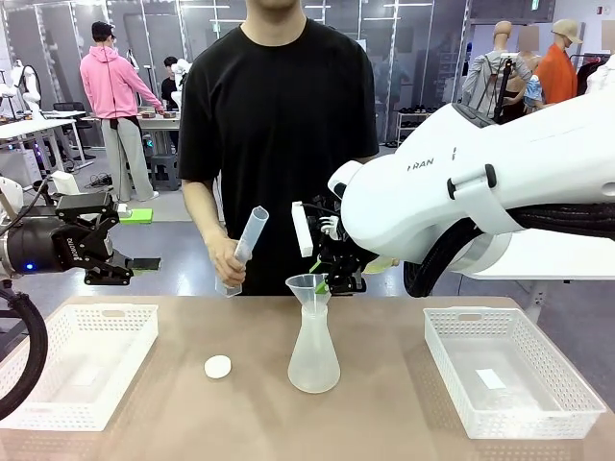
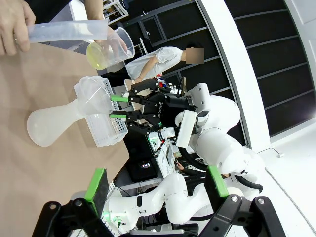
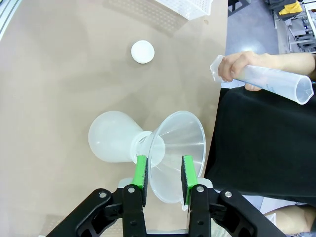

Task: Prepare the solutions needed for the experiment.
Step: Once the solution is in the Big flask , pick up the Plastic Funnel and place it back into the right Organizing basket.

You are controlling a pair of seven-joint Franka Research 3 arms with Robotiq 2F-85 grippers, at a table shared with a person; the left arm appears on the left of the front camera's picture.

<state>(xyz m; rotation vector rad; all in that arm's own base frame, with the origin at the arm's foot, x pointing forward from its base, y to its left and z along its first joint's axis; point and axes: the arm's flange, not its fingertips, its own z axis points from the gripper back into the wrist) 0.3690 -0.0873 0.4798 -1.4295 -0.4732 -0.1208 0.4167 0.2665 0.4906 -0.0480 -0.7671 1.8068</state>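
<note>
A frosted conical flask (image 1: pixel 313 353) stands mid-table with a clear funnel (image 1: pixel 307 285) in its neck. My right gripper (image 1: pixel 327 279) is part open at the funnel's (image 3: pixel 178 140) rim, and its green pads (image 3: pixel 141 173) are near the wall above the flask (image 3: pixel 113 136). Behind the table the person's hand (image 1: pixel 226 257) holds a clear measuring cylinder (image 1: pixel 246 242) tilted. A shallow layer of pale yellow-green solution (image 2: pixel 96 55) sits inside a separate clear cup. My left gripper (image 1: pixel 115 261) hangs open and empty above the table's left end.
A small white cap (image 1: pixel 218 366) lies left of the flask. One white basket (image 1: pixel 82 360) sits at the left and another basket (image 1: pixel 509 370) at the right. The person stands close against the far edge.
</note>
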